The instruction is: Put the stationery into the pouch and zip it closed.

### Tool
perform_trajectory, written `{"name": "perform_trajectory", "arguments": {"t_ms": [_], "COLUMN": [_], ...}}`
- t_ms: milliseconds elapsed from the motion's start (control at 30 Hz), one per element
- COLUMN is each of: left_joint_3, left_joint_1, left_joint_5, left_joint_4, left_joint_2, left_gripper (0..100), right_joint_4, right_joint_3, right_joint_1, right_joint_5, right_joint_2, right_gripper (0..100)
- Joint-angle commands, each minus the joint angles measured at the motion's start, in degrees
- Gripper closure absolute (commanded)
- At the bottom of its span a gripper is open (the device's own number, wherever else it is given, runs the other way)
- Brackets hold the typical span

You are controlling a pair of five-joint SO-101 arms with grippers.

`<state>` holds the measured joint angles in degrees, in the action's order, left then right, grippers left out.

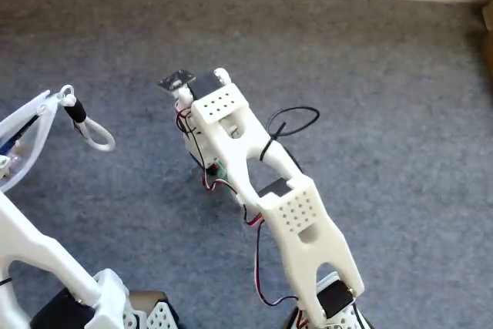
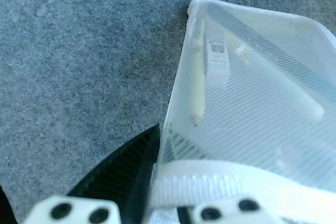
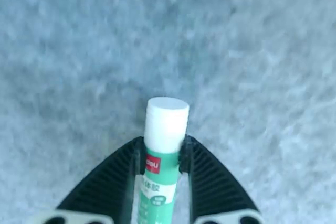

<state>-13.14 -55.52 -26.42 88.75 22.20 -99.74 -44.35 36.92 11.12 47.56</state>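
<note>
A translucent white mesh pouch (image 2: 252,98) hangs from my left gripper (image 2: 157,174), which is shut on its woven top band. Through the mesh I see a pale pencil (image 2: 198,85) and a small white block (image 2: 218,59). In the high view the pouch (image 1: 29,135) is at the far left edge, with its black zipper pull and white loop (image 1: 91,130) dangling to the right. My right gripper (image 3: 164,148) is shut on a glue stick (image 3: 164,129) with a white cap and a green body, held above the carpet. The right arm (image 1: 231,140) stands mid-table and covers its own gripper from above.
Grey carpet (image 1: 370,82) covers the whole work surface. A black cable loop (image 1: 293,121) lies beside the right arm. The left arm's base (image 1: 100,298) is at the bottom left. A pale wall strip runs along the far edge.
</note>
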Motion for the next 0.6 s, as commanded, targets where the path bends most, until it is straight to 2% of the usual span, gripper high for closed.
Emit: {"name": "perform_trajectory", "arguments": {"t_ms": [0, 233, 400, 567], "left_joint_3": [0.13, 0.13, 0.13, 0.13], "left_joint_1": [0.48, 0.48, 0.48, 0.48], "left_joint_5": [-0.7, -0.7, -0.7, -0.79], "left_joint_4": [-0.53, -0.53, -0.53, -0.53], "left_joint_2": [-0.4, -0.4, -0.4, -0.4], "left_gripper": [99, 99, 99, 99], "right_joint_4": [3.74, 6.2, 5.76, 5.76], "right_joint_3": [3.47, 4.97, 4.97, 5.14], "right_joint_1": [0.04, 0.13, 0.75, 0.75], "right_joint_5": [0.26, 0.44, 0.26, 0.53], "right_joint_2": [-5.32, -3.47, -1.71, -1.36], "right_gripper": [99.5, 98.8, 89.2, 92.0]}}
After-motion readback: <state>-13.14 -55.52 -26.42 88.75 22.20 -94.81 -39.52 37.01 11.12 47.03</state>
